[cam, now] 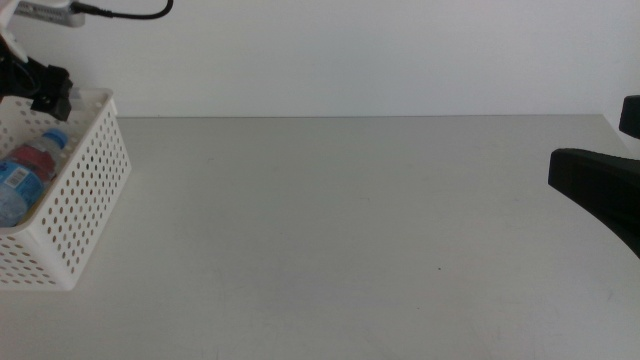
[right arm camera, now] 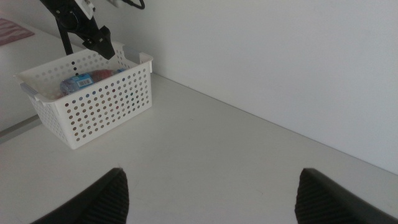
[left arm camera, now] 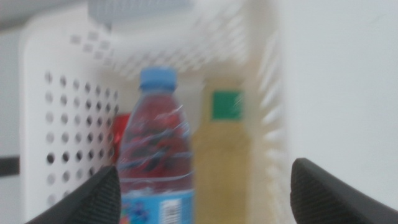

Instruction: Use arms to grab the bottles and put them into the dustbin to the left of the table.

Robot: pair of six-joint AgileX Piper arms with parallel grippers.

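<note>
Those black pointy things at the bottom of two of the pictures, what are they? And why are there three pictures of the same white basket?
Those are a robot's pincers, called grippers. The robot has two arms, and each carries a small camera on its wrist, so each camera sees its own two jaws poking up. A third camera looks down over the table from above.

The left gripper hangs just over the white basket, which is the dustbin. Its jaws are open and hold nothing. Looking down into the basket, you see a blue-capped bottle, a bottle of pale yellow drink beside it, and a bit of something red behind; it is too blurry to name.

The right gripper waits at the other side of the table, also open and empty, looking across at the basket.
</note>
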